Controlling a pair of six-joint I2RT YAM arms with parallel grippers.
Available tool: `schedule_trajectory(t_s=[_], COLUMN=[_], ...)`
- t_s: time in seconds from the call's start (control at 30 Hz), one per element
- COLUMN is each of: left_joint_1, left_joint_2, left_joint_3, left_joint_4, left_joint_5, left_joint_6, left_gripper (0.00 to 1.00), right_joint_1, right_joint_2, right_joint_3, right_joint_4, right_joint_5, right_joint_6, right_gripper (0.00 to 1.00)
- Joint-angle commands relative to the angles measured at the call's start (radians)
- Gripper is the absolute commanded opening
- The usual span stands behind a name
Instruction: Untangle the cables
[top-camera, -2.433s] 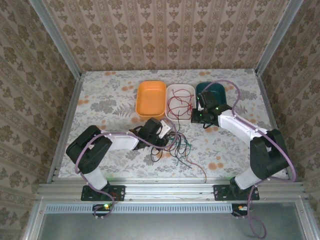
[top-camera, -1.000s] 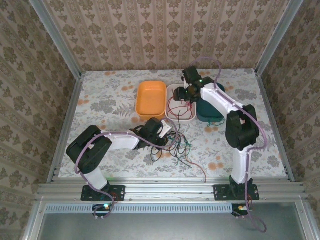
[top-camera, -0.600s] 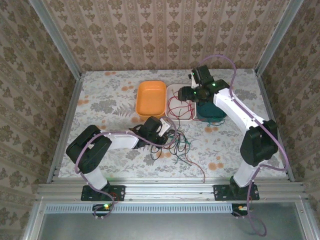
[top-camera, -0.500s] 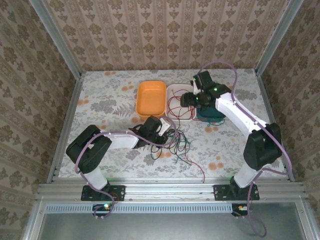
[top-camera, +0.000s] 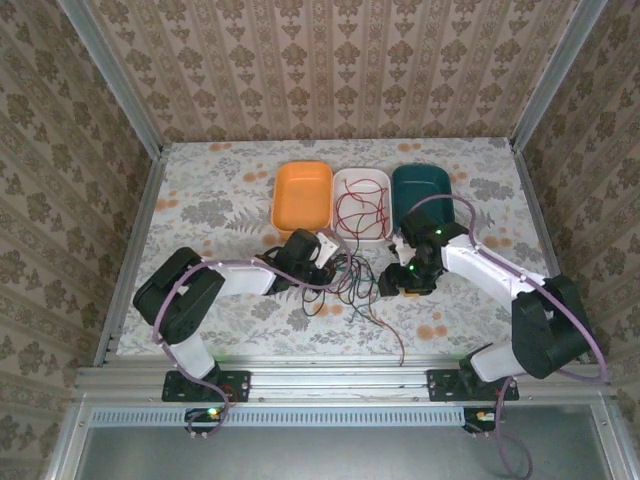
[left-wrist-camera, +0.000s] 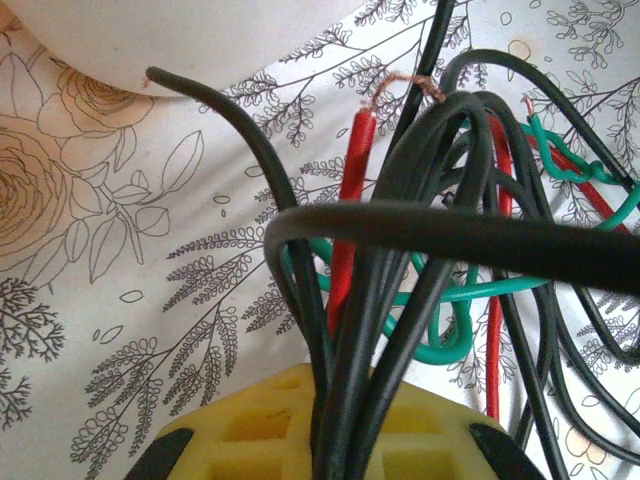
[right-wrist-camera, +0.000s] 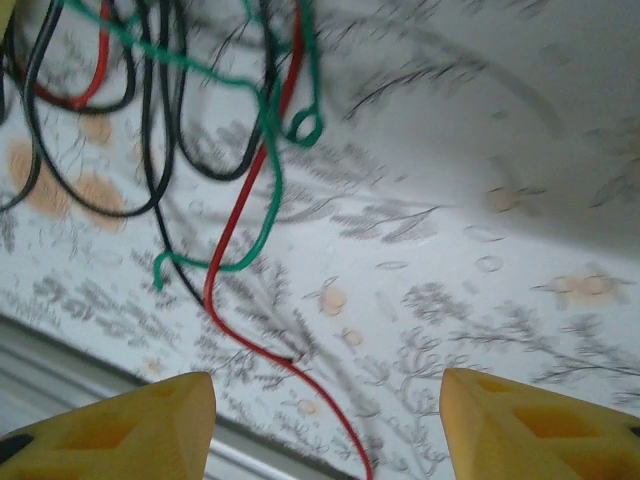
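The left claw (left-wrist-camera: 340, 440) is closed on a bundle of black strands of the cables (left-wrist-camera: 450, 235); these rise from between its yellow fingers at the bottom centre of the left wrist view; a red strand with a bared copper end and a green strand loop through the same bundle.

The right claw (right-wrist-camera: 325, 420) has its jaws wide apart with nothing between them; it hangs above the bench (right-wrist-camera: 480, 300); red, green and black strands cross the upper left of its view.

In the overhead view the tangle lies at centre frame, between the two claws; more red strands lie in the white tray (top-camera: 362, 171) at upper centre, flanked by an orange tray (top-camera: 302, 195) and a teal tray (top-camera: 420, 185).

Probable faults:
- The right claw closes on several strands at once; the pull then tightens the knot.
- The wanted strand is pinned in the left grip; it stretches rather than slides.
- The green loop cinches around the black bundle.
- A thin strand slips from the pads.
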Motion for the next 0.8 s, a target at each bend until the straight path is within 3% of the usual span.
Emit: schedule_trajectory(t_s=[0.0,0.1,0.33,0.57,0.77], left_joint_1=[0.007,0.007,0.009,0.011,0.011], left_joint_2=[0.005,-0.006,-0.022,-0.023,-0.008], left_joint_3=[0.012,0.014,0.024,0.041,0.044], left_joint_4=[0.003,-0.012,-0.065,-0.082,-0.067], left_joint_5=[0.027,0.028,0.030,0.028,0.033], left_joint_6=[-0.011,-0.003,0.021,0.020,0.003], left_gripper=[0.00,0.00,0.00,0.00,0.00], right_joint_1=[0.070,0.129,0.137,0.149,0.143], right_joint_2=[0.047,0.113,0.248,0.296,0.192], right_joint_3=[0.022,0.055,0.091,0.098,0.038], right_joint_4=[0.006,0.003,0.045,0.048,0.050], right_joint_5=[-0.112,-0.096,-0.089,-0.056,0.142], right_joint_6=[-0.062,-0.102,-0.122,-0.117,-0.075], right_gripper=[0.62,0.61,0.51,0.33,0.03])
